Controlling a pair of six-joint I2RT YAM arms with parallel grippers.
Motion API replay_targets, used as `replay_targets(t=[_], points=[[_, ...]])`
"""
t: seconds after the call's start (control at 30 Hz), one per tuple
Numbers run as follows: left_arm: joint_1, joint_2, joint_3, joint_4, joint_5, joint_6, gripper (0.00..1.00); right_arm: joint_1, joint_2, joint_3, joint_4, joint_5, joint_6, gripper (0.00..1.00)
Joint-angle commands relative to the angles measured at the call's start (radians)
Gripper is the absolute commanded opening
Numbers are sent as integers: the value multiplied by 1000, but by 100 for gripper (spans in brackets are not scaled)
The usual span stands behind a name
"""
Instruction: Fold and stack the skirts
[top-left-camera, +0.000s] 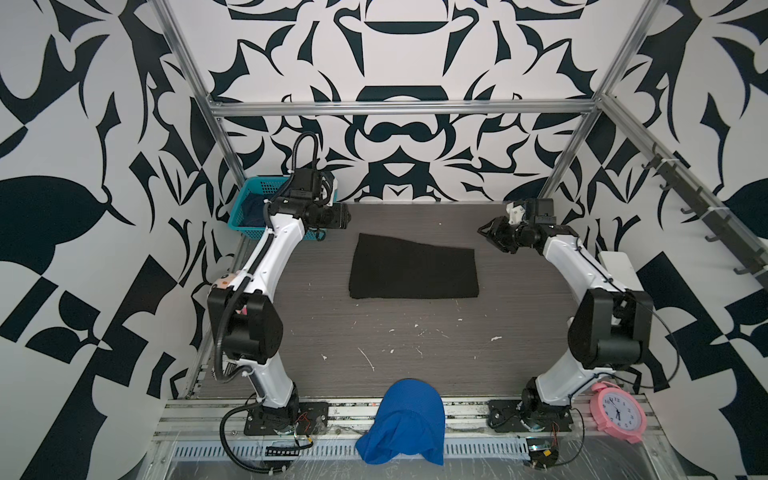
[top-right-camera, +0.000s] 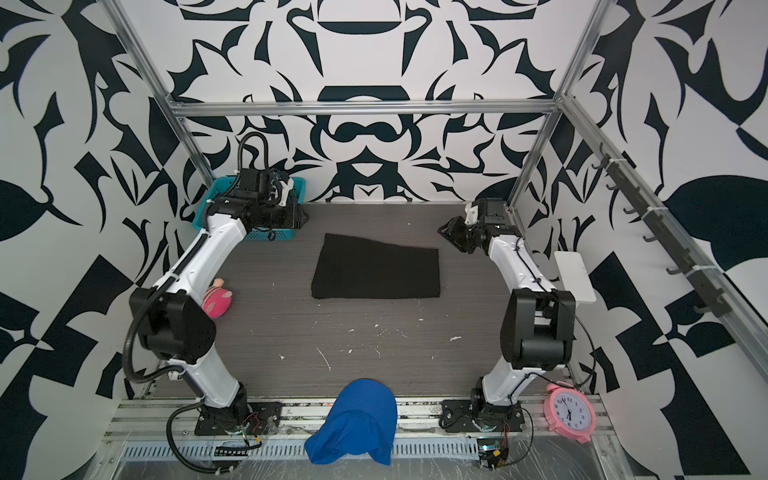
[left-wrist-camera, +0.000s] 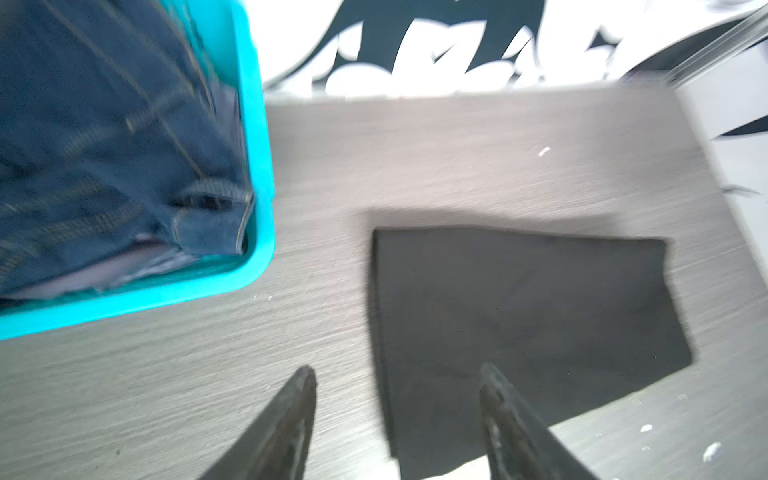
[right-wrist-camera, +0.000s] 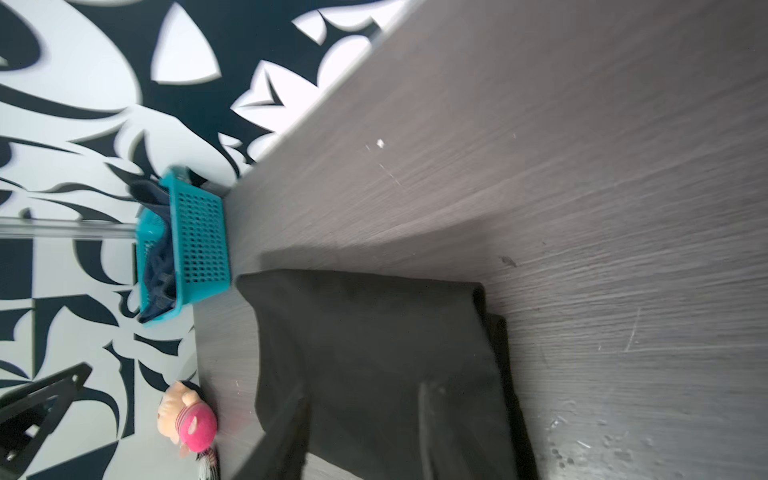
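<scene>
At the far left corner of the desk (top-left-camera: 415, 353) sits the basket (top-left-camera: 239, 216), with the denim skirt (left-wrist-camera: 104, 145) on top and the pale skirt (left-wrist-camera: 104, 274) under it. The left jaws hang just beside it — part open, holding nothing — so this arm looks nearer for the next pick. In the middle lies the black skirt (top-left-camera: 413, 268), folded flat, long side running left to right. The right jaws hang near its right end, a little open, empty.

Bright, even light up top, edges bowed; wrist views smeared by motion (soft shadow beside black skirt (left-wrist-camera: 528, 324))
</scene>
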Motion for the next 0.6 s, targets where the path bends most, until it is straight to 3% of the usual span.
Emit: replay_targets(t=[0.0,0.07,0.1,0.27,0.57], points=[[-55,7,-91,37,9,-39,56,74,-121,-71,-30,59,-41,20],[-74,38,-128,81,22,-49,49,146,-155,-129,-39,121,-62,1],[-77,65,-135,94,31,-55,48,177,-169,-165,-35,159,-63,0],[-97,200,-93,136,54,-65,46,218,-157,-281,85,248,-52,0],[-109,388,2,253,55,-179,44,230,100,-206,289,198,-30,0]])
